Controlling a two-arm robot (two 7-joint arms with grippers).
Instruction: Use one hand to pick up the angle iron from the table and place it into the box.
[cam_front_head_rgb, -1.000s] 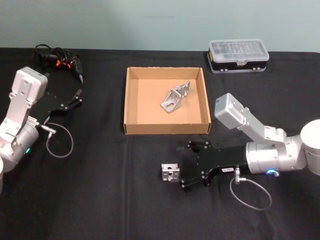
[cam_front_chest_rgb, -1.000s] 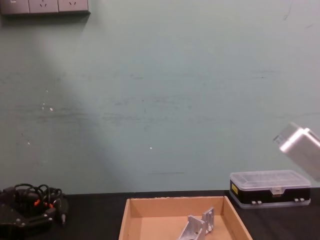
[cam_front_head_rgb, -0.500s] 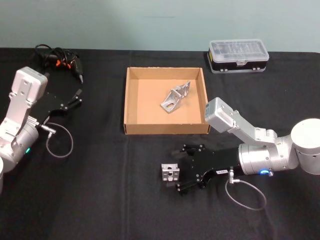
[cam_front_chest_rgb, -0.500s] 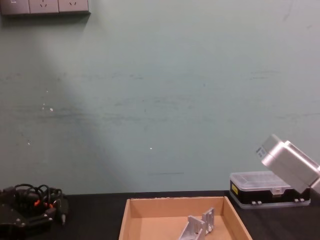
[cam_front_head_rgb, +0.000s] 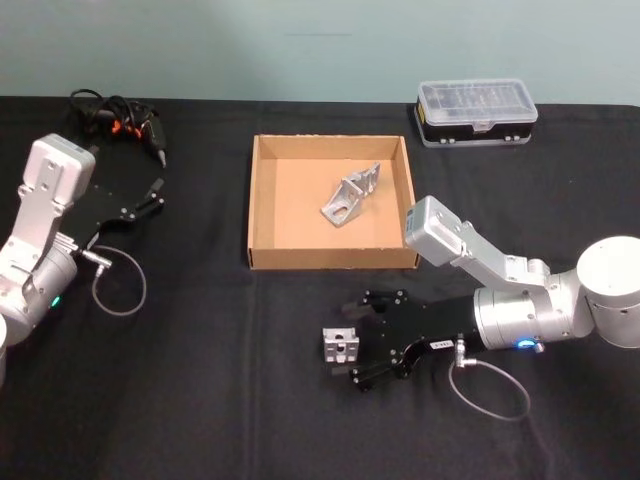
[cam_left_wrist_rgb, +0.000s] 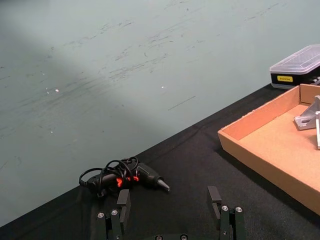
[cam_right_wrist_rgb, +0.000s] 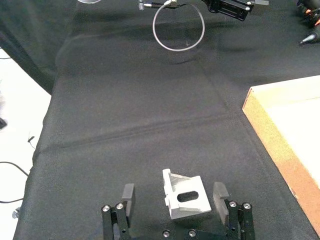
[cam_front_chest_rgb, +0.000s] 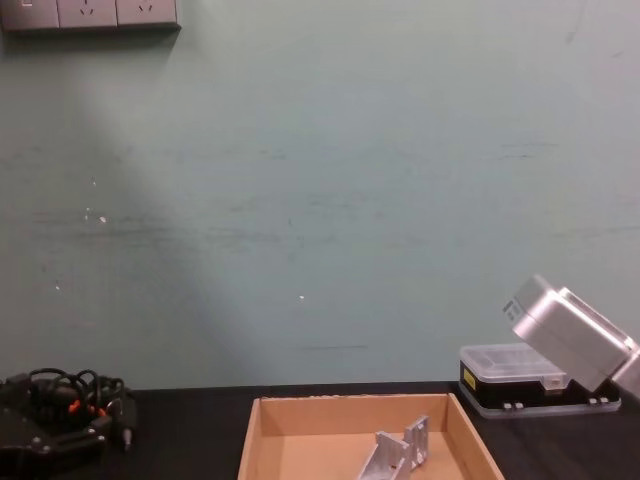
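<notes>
Three angle irons on show. First, the angle iron (cam_front_head_rgb: 340, 346) loose on the black worktop (cam_front_head_rgb: 200, 400), right between the fingers of the right end effector (cam_front_head_rgb: 345, 342). Sits just beside one finger (cam_right_wrist_rgb: 220, 191), with a clear gap to the other, its slotted face showing in the right wrist view (cam_right_wrist_rgb: 186, 196). Touches neither finger as far as can be seen.

Right end effector (cam_right_wrist_rgb: 174, 192) low over the worktop, pointing toward the robot's left. Spread wide around the piece, gripping nothing.

Beyond that end effector, farther from the robot's body: the tan cardboard box (cam_front_head_rgb: 330, 258), well apart from the loose piece. Holds two more angle irons (cam_front_head_rgb: 352, 195), close together near the middle of the floor. Past the box's far right corner, a clear-lidded plastic case (cam_front_head_rgb: 477, 110) with a black base.

Left end effector (cam_front_head_rgb: 152, 197) off at the robot's left, raised a little over the worktop and well apart from the box. Fingers parted wide (cam_left_wrist_rgb: 169, 196), nothing between them. Just ahead of those fingers, a black corded tool (cam_left_wrist_rgb: 130, 177) with orange marks, lying at the far edge of the worktop.
</notes>
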